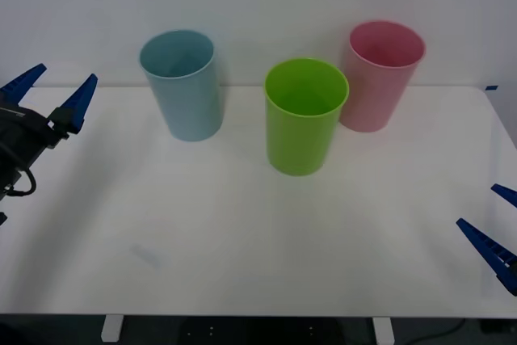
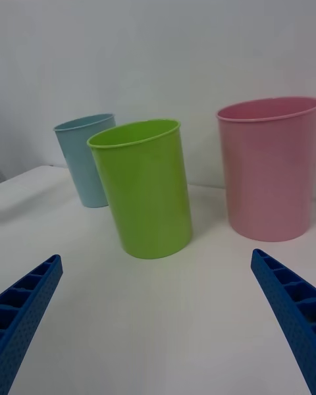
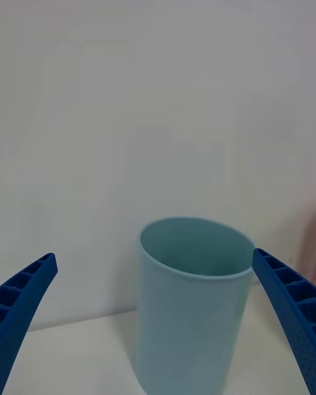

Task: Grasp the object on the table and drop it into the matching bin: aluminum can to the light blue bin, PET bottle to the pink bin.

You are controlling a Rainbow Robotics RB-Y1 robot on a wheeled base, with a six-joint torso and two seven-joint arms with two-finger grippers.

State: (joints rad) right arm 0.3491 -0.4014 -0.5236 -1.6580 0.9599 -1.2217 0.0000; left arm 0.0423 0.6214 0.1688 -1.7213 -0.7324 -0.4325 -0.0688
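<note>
Front view: the left gripper [image 1: 53,96], spread wide and empty, hovers just left of the tall pale blue plastic bin [image 1: 182,84] on the white surface [image 1: 242,240]; the right gripper [image 1: 494,228], also wide open and empty, sits well right.

Left wrist view: that bin lies straight ahead. I cannot tell where the can is.

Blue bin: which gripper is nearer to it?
Left. The open left gripper hangs at the table's left edge, level with the blue bin and facing it. The open right gripper sits low at the right edge, beyond the green bin.
</note>
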